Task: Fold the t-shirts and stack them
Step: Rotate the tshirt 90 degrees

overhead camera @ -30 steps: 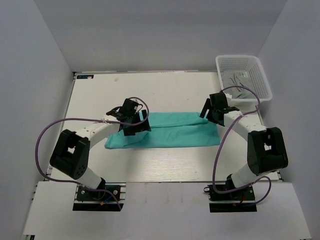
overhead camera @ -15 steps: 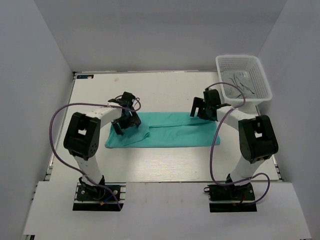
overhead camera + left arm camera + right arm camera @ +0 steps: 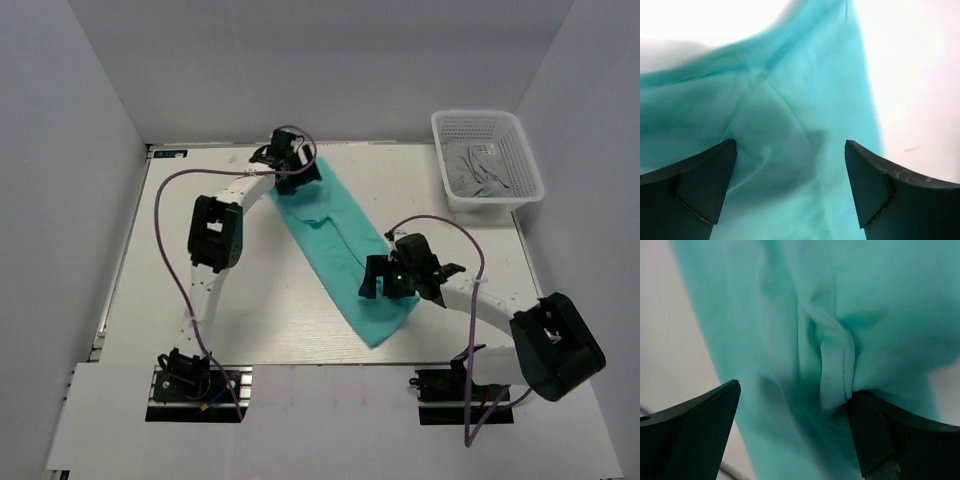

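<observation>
T-shirt (image 3: 335, 235) now diagonal, not level — left gripper (image 3: 293, 164) far, right gripper (image 3: 378, 283) near

We see the top view bright, even and sharp, lit softly from above. The arms (image 3: 215, 235) throw only faint shadows on the table (image 3: 270, 320), and the walls (image 3: 60, 150) at 9 and 3 o'clock go grey. In the left wrist view the table burns out to white from 12 to 3 o'clock. The shirt (image 3: 805, 110) is soft, and the left fingers (image 3: 695, 185) at 7 and 5 o'clock are dark. The right wrist view is blurred throughout, with deep shade in the crease and near-black right fingers (image 3: 690, 435).
</observation>
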